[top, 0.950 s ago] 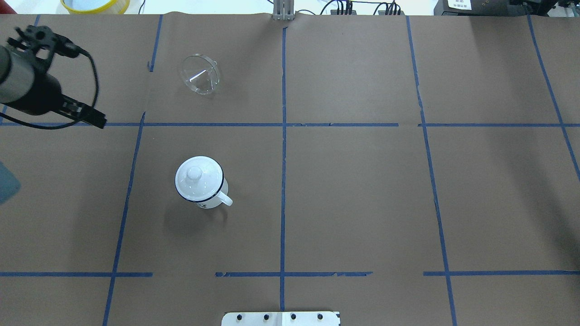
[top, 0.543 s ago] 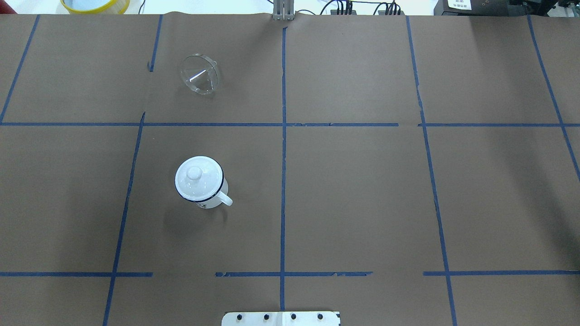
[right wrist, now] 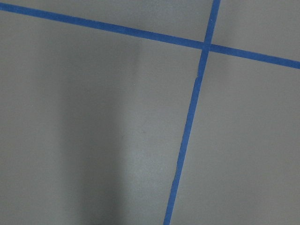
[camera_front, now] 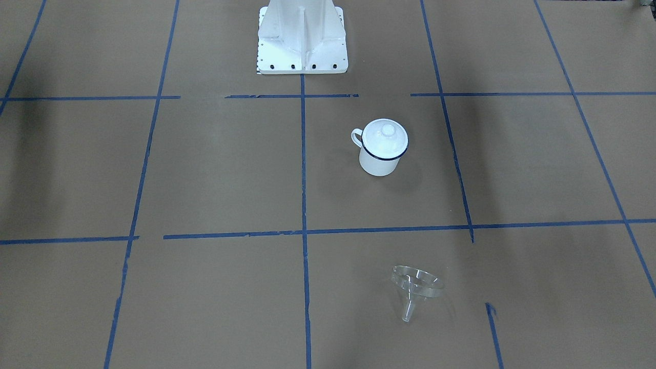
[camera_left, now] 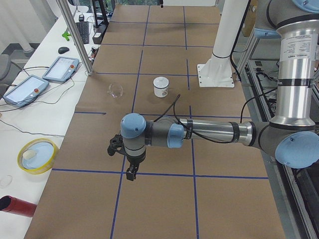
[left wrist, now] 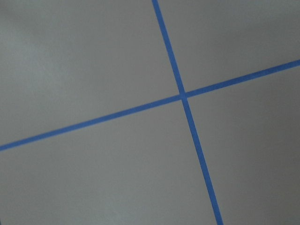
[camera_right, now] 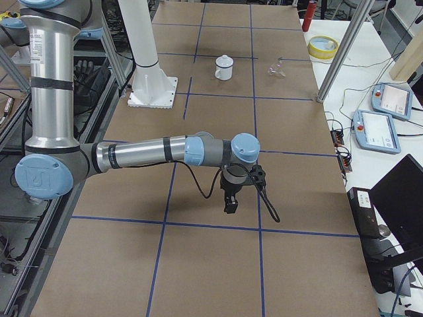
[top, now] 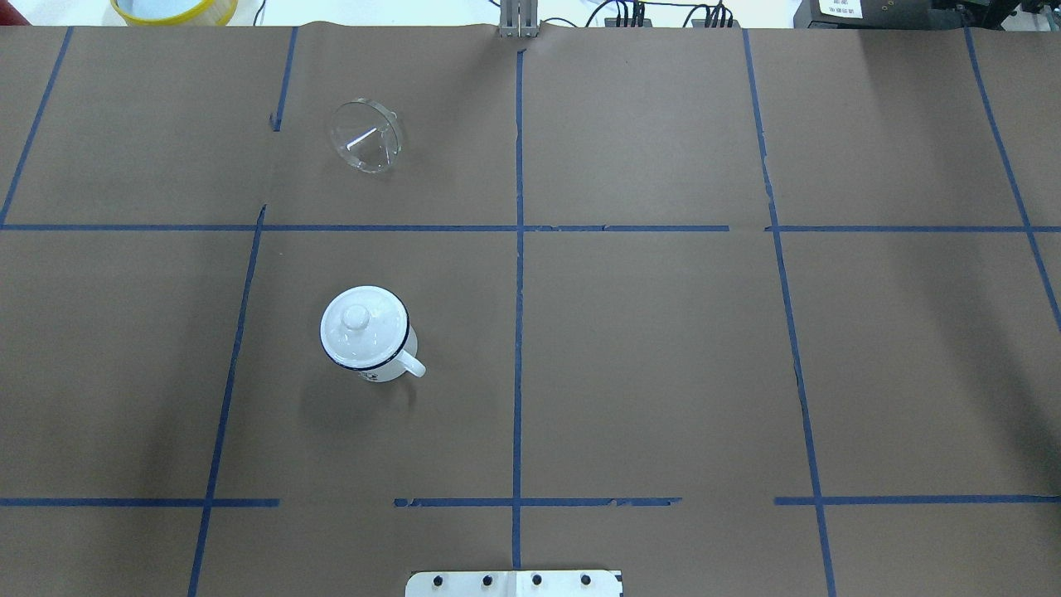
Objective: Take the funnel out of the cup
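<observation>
The clear funnel lies tipped on the brown table, apart from the cup, and shows in the front view with its spout down toward the paper. The white cup with a dark blue rim stands upright with a round white knobbed lid on it; it also shows in the front view. My left gripper hangs over the table's left end, far from both. My right gripper hangs over the right end. I cannot tell whether either is open or shut.
The white post's foot plate sits at the near table edge. A yellow bowl stands past the far left corner. Teach pendants and a metal post are beyond the far edge. Both wrist views show only taped paper.
My left arm, at the overhead view's left edge one second ago, has moved out of that view. The funnel, cup and lid have not moved.
</observation>
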You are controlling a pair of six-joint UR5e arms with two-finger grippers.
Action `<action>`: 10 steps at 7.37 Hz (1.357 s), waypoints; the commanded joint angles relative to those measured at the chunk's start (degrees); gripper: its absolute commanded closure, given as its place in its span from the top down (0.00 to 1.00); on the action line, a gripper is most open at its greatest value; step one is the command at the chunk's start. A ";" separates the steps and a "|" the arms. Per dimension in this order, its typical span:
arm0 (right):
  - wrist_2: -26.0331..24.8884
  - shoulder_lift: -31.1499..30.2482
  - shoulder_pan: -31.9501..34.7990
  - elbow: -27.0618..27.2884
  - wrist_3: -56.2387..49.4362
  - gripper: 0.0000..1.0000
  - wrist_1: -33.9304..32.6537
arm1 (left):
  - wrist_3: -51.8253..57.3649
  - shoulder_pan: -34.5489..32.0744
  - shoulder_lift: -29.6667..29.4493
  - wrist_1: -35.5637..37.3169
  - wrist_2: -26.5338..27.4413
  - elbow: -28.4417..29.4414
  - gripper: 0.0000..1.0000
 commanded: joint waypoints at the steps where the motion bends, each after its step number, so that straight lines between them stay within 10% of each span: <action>1: 0.00 0.00 0.00 -0.02 0.00 1.00 0.00 | -0.07 -0.15 0.93 0.21 -0.49 -0.18 1.00; 10: 0.00 0.09 0.00 0.07 0.00 1.00 0.00 | 0.19 -0.24 1.81 -0.06 -0.23 -0.80 1.00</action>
